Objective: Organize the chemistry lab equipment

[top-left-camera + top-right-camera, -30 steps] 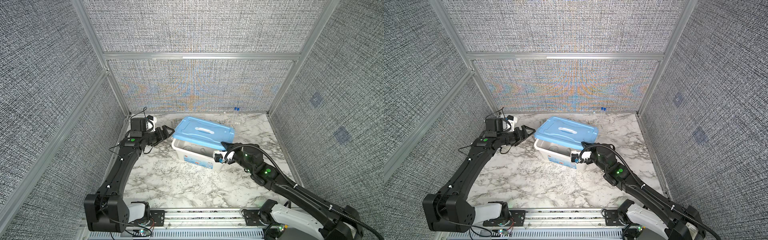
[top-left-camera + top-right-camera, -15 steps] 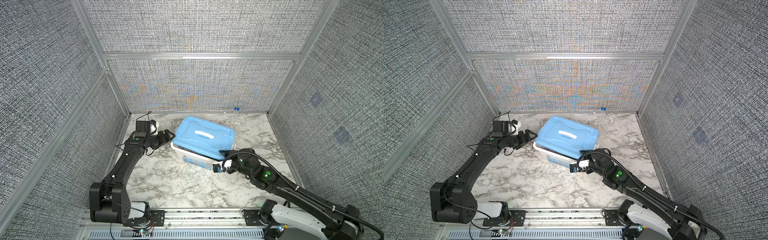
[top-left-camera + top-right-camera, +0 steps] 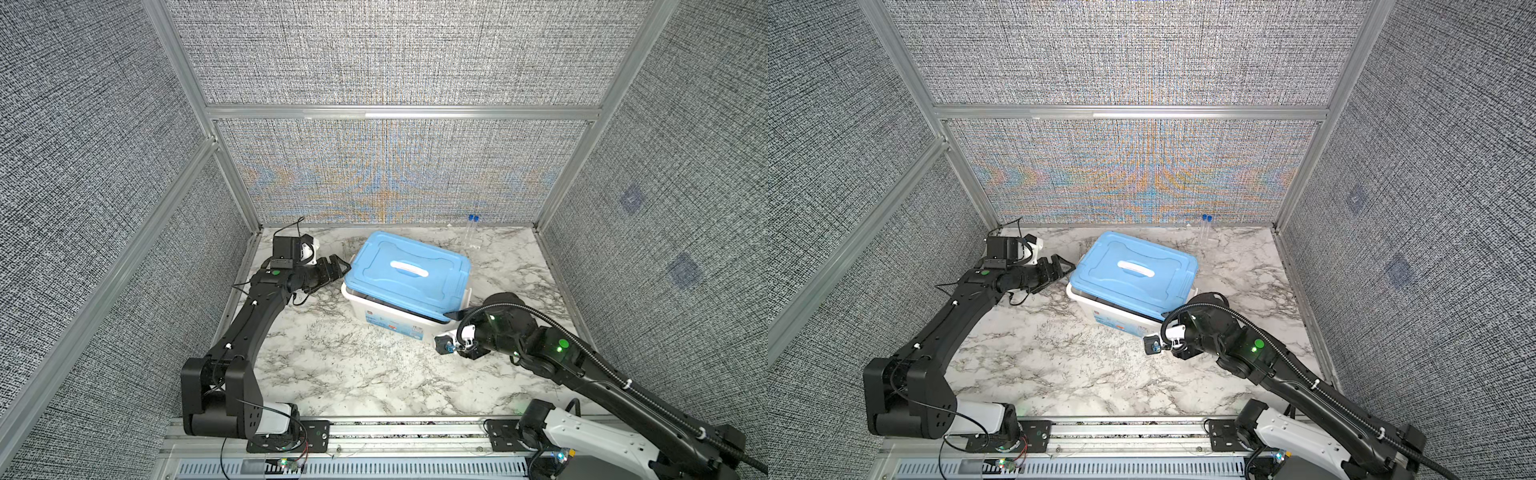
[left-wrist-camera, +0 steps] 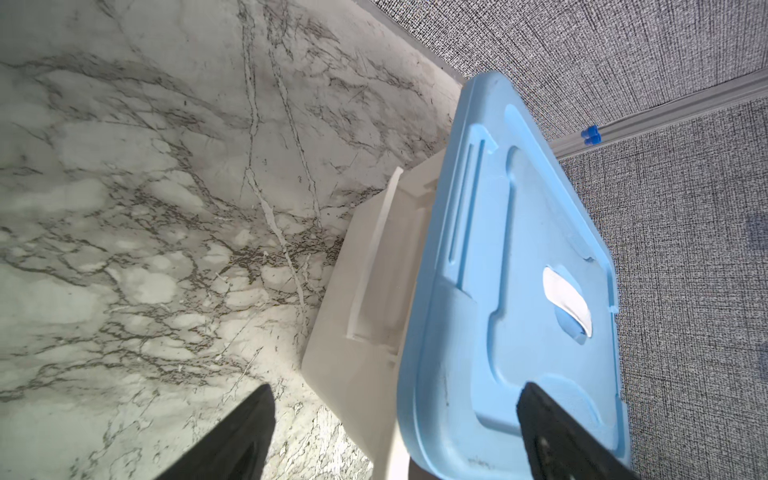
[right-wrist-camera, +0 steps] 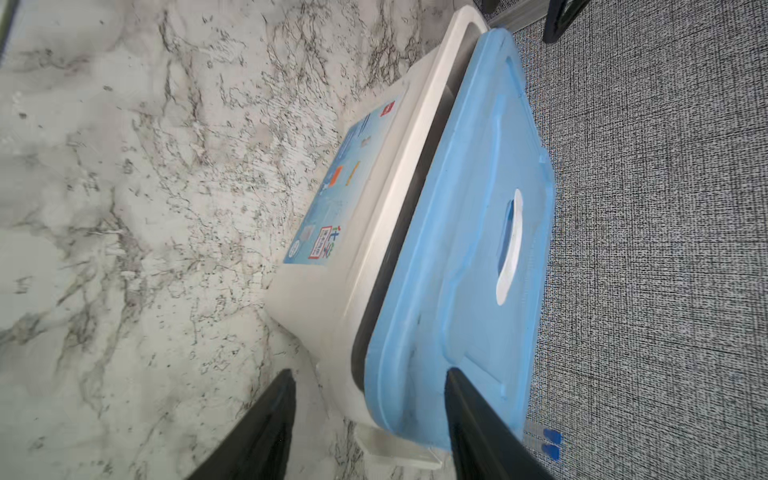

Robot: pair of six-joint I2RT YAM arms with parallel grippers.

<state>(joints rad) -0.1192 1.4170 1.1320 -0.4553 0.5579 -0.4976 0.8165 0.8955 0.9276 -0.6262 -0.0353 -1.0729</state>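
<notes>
Lid [image 3: 415,286] lowered, left tool [image 3: 344,265] and right tool [image 5: 370,374] open, 2 tubes [image 3: 471,232] well behind

Grey woven fabric panels [image 3: 395,50] close the back and both sides, held in a pale aluminium frame [image 3: 399,112]. The lower back panel shimmers with orange and blue moiré. The counter [image 3: 365,374] is white marble-patterned with grey veins and evenly lit. A metal rail [image 3: 415,428] runs along its front edge.
</notes>
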